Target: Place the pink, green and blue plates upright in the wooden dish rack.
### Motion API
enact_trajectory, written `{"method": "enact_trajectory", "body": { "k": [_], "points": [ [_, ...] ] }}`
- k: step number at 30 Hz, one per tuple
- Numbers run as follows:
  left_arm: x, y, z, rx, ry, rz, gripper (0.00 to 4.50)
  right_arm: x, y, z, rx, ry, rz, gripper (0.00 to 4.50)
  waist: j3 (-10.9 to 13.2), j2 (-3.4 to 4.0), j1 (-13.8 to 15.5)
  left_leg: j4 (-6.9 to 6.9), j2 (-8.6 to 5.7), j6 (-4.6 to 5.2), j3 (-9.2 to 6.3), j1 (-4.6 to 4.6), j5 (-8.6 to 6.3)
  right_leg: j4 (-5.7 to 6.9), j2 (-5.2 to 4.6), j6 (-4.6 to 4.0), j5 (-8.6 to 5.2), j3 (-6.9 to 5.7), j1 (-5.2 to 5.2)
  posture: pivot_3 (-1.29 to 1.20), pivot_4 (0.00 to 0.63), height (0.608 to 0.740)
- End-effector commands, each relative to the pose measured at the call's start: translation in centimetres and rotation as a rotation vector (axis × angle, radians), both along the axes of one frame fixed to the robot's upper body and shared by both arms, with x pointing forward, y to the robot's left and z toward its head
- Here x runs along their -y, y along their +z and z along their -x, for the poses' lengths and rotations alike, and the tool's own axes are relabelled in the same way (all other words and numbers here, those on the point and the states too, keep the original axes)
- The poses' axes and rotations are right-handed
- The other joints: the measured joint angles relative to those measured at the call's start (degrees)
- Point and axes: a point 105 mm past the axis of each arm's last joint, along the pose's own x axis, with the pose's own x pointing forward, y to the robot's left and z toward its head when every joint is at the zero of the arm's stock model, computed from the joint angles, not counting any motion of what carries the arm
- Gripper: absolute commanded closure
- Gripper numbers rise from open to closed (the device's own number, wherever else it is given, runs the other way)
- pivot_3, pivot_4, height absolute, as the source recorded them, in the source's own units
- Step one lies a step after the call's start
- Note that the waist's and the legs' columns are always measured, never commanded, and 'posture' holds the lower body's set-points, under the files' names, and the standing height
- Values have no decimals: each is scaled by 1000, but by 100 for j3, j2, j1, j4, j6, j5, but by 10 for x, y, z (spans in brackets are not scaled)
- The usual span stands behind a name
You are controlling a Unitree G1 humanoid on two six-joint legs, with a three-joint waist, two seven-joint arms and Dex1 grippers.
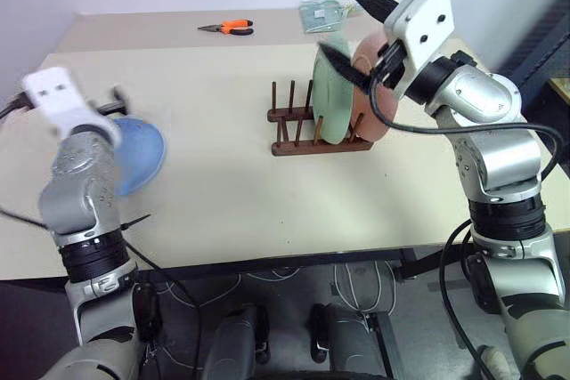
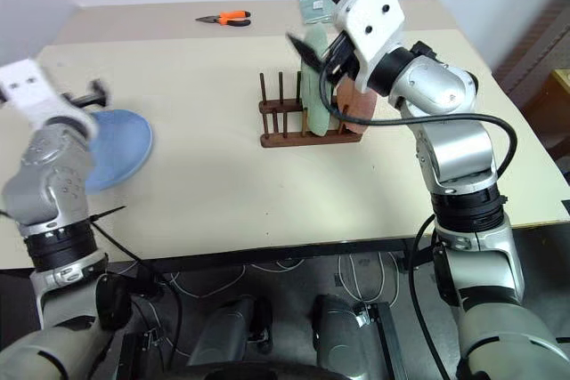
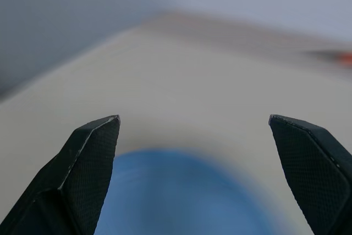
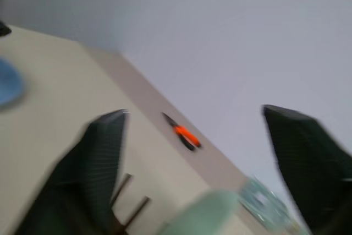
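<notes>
Three matte round plates are in play, one of each colour. The green plate and the pink plate stand upright, side by side, between the pegs at the right end of the single wooden dish rack, right of centre on the table. The blue plate lies flat at the left edge. The right gripper hovers just above the green plate's rim, fingers spread and empty. The left gripper, also spread wide, hangs over the blue plate's far part (no contact visible). One pair of orange-handled pliers lies at upper centre.
</notes>
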Motion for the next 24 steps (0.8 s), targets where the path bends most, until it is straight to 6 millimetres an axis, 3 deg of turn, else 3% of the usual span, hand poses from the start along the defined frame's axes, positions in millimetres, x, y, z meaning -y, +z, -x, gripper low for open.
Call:
{"method": "enact_trajectory", "body": {
  "k": [1, 5, 9, 13, 16, 19, 21, 24],
  "points": [
    [-20, -10, 26, -21, 175, 130, 0, -25, -16, 20, 6, 134, 75, 22, -4, -12, 53, 2, 1, 0, -1, -1, 0, -1, -1, 0, 0, -1, 2, 0, 150, 740],
    [-10, -38, 30, -59, 128, 331, 0, -35, -39, 25, -34, 184, 126, 22, -9, -27, 168, 17, -3, -2, -16, 2, -2, -10, -9, 1, 0, -14, 21, 0, 150, 740],
    [11, -64, 22, -100, 2, 490, 0, -38, -49, 25, -47, 199, 150, 22, -10, -31, 154, 18, -9, -3, -22, 3, -2, -9, -14, 3, 1, -18, 24, 0, 150, 740],
    [15, -68, 21, -66, -25, 543, 1176, -37, -57, 23, -51, 193, 174, 0, -11, -29, 143, 14, -7, -9, -22, 14, 1, -7, -4, 3, 0, -16, 29, 0, 150, 740],
    [18, -64, 18, -61, -43, 532, 2770, -36, -60, 22, -51, 179, 184, 0, -11, -29, 157, 15, -7, -10, -22, 15, 2, -7, -4, 2, 0, -16, 30, 0, 150, 740],
    [20, -55, 12, -40, -70, 504, 4363, -33, -63, 20, -46, 155, 196, 0, -11, -30, 157, 15, -7, -10, -22, 14, 2, -8, -5, 2, 0, -16, 32, 0, 150, 740],
    [29, -30, -1, -6, -175, 371, 4438, -30, -65, 16, -30, 125, 212, 0, -11, -30, 156, 15, -7, -12, -24, 16, 3, -8, -3, 2, 0, -17, 34, 0, 150, 740],
    [64, 27, -20, 112, -400, 76, 4438, -26, -67, 11, -29, 94, 233, 0, -9, -33, 157, 15, -8, -13, -22, 15, 2, -7, 0, 2, 0, -16, 33, 0, 150, 740]
  ]
}}
